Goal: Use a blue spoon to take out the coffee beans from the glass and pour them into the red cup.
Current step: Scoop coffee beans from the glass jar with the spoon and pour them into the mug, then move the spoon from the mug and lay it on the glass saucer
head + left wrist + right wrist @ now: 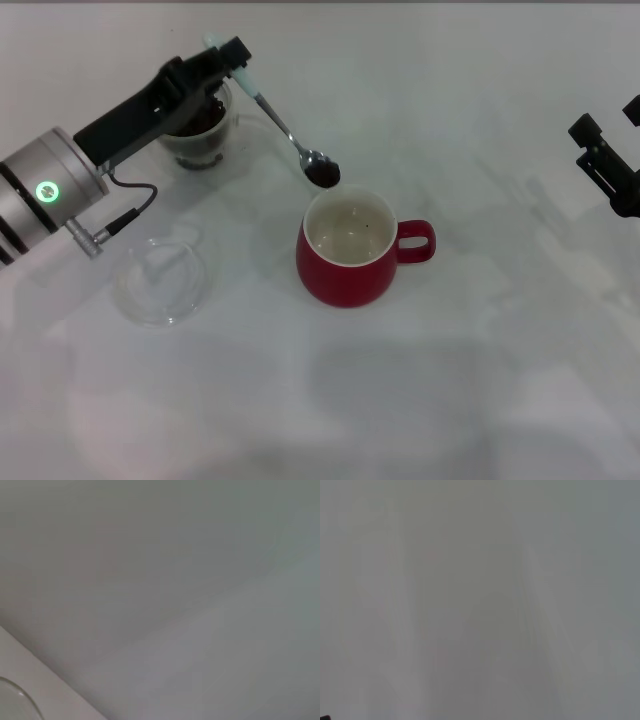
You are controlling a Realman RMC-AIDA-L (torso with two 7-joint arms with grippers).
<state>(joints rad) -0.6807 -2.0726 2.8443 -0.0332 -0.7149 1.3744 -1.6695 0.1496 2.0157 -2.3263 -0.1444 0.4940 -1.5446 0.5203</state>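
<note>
In the head view my left gripper (232, 62) is shut on the pale blue handle of the blue spoon (283, 128). The spoon slopes down to the right. Its metal bowl holds dark coffee beans (323, 174) and hangs just beyond the far left rim of the red cup (346, 250). The red cup stands upright at the centre, handle to the right, with a speck or two on its white inside. The glass (203, 128) with dark beans stands behind my left arm, partly hidden. My right gripper (605, 165) is parked at the right edge.
A shallow clear round dish (160, 280) lies on the white table (450, 380) left of the red cup, below my left arm. A thin cable loops from the left wrist above it. The wrist views show mostly blank pale surface.
</note>
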